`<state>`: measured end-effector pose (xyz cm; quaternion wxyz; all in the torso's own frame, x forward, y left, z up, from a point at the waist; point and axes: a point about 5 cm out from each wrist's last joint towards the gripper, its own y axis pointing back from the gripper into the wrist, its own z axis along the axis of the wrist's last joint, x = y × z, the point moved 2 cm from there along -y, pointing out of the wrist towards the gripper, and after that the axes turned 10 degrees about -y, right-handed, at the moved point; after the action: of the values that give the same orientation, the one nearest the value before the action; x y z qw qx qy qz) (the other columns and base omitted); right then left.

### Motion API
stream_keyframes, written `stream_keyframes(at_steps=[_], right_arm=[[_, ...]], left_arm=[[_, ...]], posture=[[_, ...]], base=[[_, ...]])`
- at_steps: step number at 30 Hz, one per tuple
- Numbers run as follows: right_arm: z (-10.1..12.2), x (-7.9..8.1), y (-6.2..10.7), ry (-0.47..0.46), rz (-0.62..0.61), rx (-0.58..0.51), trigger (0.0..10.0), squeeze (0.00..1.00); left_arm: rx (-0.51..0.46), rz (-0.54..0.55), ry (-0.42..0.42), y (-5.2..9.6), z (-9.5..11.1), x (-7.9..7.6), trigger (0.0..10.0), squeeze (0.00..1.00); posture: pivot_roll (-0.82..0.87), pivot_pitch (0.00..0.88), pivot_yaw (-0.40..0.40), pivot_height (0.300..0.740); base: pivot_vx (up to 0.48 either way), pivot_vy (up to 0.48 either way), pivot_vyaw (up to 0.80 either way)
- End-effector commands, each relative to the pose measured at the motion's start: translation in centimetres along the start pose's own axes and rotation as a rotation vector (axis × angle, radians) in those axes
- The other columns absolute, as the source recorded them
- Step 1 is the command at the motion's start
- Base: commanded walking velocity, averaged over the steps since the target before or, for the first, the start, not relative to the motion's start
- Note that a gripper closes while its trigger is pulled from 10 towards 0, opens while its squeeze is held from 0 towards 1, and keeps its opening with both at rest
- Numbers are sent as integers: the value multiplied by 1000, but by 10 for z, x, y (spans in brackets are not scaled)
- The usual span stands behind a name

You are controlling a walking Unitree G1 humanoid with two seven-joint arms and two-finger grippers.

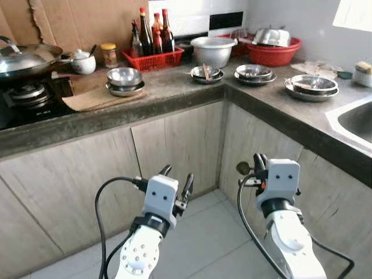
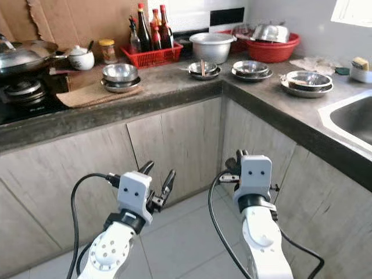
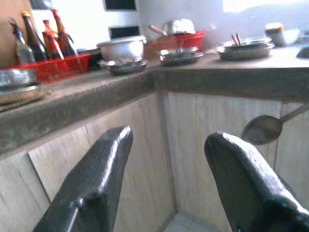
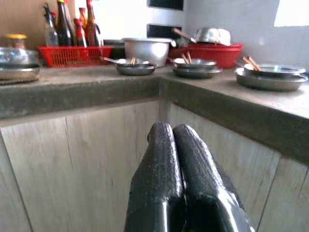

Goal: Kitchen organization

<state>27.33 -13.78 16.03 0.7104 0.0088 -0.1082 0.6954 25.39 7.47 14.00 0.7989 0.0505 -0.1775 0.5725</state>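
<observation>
Kitchen corner countertop (image 1: pixel 174 93); left gripper (image 1: pixel 177 181) jaws apart, right gripper (image 1: pixel 260 164) jaws together.

Far left there's a wok (image 1: pixel 23 58) sitting on a gas burner (image 1: pixel 26 92), with brown cardboard (image 1: pixel 75 20) taped up on the wall behind it. A strip of the same cardboard (image 1: pixel 96 96) lies flat on the bench (image 1: pixel 174 93) beside the stove. Below the bench it's all pale wood-grain cabinet doors (image 1: pixel 174 148), and the floor (image 1: pixel 209 238) is light tile. Off to the right there's a sink (image 1: pixel 357 119) cut into the bench, and a window (image 1: pixel 353 13) glows at the top right corner.
</observation>
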Motion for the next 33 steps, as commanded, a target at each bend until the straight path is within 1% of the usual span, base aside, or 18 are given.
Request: stream_keyframes(at_steps=[1, 15, 17, 21, 27, 29, 33], right_arm=[[4, 4, 1, 1, 19, -12, 10000, 0], [4, 4, 1, 0, 18, -12, 10000, 0], [3, 5, 3, -1, 15, -9, 10000, 0], [3, 7, 6, -6, 10, -5, 10000, 0], [3, 7, 6, -7, 10, -6, 10000, 0], [4, 8, 5, -6, 10, -10, 10000, 0], [8, 9, 1, -1, 12, -32, 10000, 0]], left_arm=[[9, 4, 7, 0, -2, 1, 10000, 0], [8, 3, 7, 0, -2, 1, 10000, 0], [7, -8, 12, 0, -2, 0, 10000, 0], [3, -26, 18, -1, -1, -3, 10000, 0], [2, -26, 17, -1, -1, -3, 10000, 0], [7, -35, 3, -2, -2, -4, 10000, 0], [-2, -59, -5, 0, -1, -8, 10000, 0]], posture=[[117, 10, -7, 740], [117, 10, -7, 740], [108, 22, 5, 740], [107, 23, 5, 740], [107, 23, 5, 740], [110, 27, 4, 740], [108, 29, 5, 740]], base=[[0, 465, -781], [0, 465, -781], [0, 469, -775], [0, 0, -775], [0, 0, -775], [0, 0, -769], [277, -386, -767]])
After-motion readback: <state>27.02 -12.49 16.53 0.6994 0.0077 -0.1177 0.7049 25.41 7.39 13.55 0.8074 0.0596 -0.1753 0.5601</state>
